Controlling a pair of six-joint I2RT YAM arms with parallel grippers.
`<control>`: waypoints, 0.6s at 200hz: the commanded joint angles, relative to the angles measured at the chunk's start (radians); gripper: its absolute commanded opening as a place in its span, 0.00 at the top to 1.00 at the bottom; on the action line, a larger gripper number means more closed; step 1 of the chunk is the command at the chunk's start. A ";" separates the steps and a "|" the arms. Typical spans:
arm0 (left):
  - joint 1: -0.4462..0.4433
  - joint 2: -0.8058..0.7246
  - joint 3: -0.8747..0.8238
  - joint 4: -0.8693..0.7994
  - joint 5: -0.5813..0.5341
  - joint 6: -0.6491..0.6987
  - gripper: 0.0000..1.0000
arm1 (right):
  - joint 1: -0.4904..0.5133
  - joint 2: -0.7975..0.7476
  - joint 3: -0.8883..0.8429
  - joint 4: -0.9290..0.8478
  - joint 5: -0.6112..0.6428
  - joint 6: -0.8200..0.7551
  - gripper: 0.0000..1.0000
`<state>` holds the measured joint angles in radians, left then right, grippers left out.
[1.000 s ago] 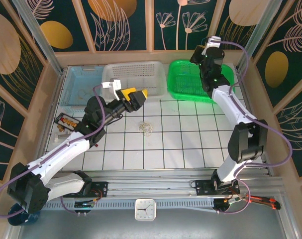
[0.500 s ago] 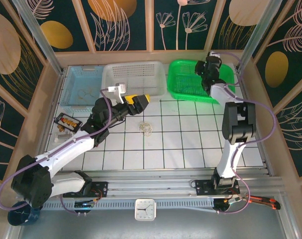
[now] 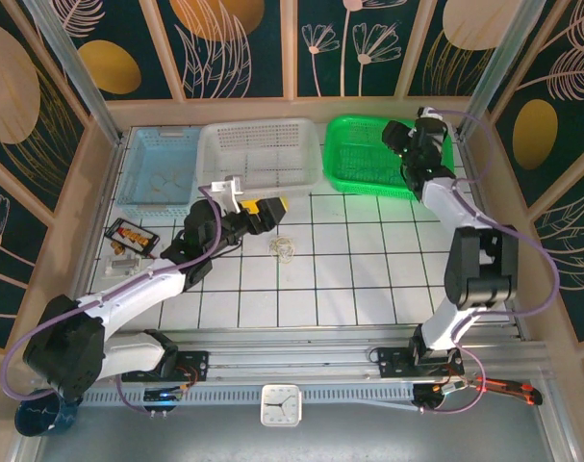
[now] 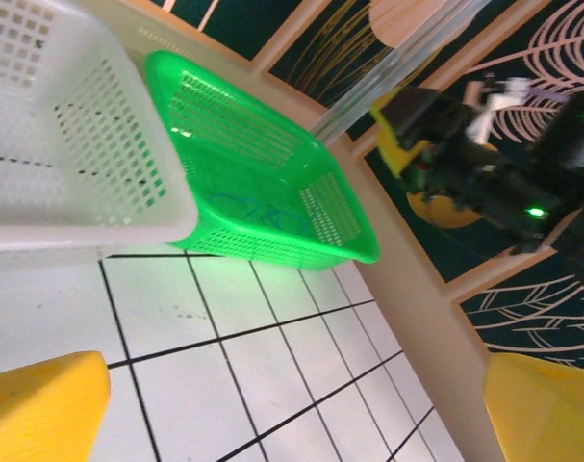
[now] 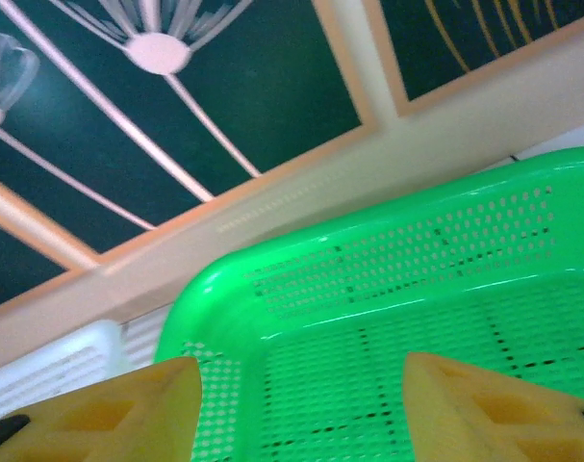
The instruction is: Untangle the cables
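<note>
We start with the white tiled table with black grid lines (image 3: 368, 279), which takes up the middle of the overhead view. Three perforated plastic baskets stand side by side along its far edge: a white one (image 3: 263, 149) in the middle, a bright green one (image 3: 364, 159) to its right, and a pale blue one (image 3: 162, 164) on the left.

The white left arm (image 3: 147, 284) reaches diagonally from its base towards the table's centre. The right arm (image 3: 465, 241) stretches up the right side to the green basket.

The left gripper (image 3: 266, 209) hangs over the tiles just in front of the white basket. In its wrist view its yellow fingers (image 4: 41, 404) stand wide apart with bare tile between them. The right gripper (image 3: 399, 140) hovers above the green basket. From its own camera we see its yellow fingers (image 5: 109, 409) parted, with green mesh between them and nothing held.

A small black tray with red and yellow pieces (image 3: 130, 234) lies near the left edge.

The cables (image 3: 283, 246), a small tangle of thin pale wires in loose loops, lie on a tile near the table's centre. They are near the left gripper, on its near side, and well apart from the right one.
</note>
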<state>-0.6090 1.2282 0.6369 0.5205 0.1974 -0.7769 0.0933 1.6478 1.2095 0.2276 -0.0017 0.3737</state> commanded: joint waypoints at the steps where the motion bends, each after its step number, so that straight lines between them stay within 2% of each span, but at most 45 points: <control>1: -0.006 -0.011 -0.043 0.054 -0.052 -0.015 0.01 | 0.048 -0.091 -0.092 0.039 -0.064 0.027 0.42; 25: -0.004 -0.025 -0.096 0.072 -0.101 -0.022 0.01 | 0.134 -0.185 -0.203 0.050 -0.084 0.028 0.42; 61: -0.005 -0.035 -0.161 0.085 -0.158 -0.027 0.01 | 0.318 -0.287 -0.359 0.052 -0.097 0.021 0.42; 84: -0.005 -0.036 -0.194 0.082 -0.189 -0.025 0.01 | 0.440 -0.303 -0.452 0.057 -0.107 0.033 0.42; 120: -0.005 -0.014 -0.188 -0.030 -0.222 -0.010 0.01 | 0.602 -0.259 -0.548 0.113 -0.104 0.049 0.43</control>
<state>-0.6090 1.2106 0.4465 0.5407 0.0170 -0.7910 0.6224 1.3643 0.7052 0.2752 -0.1040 0.4026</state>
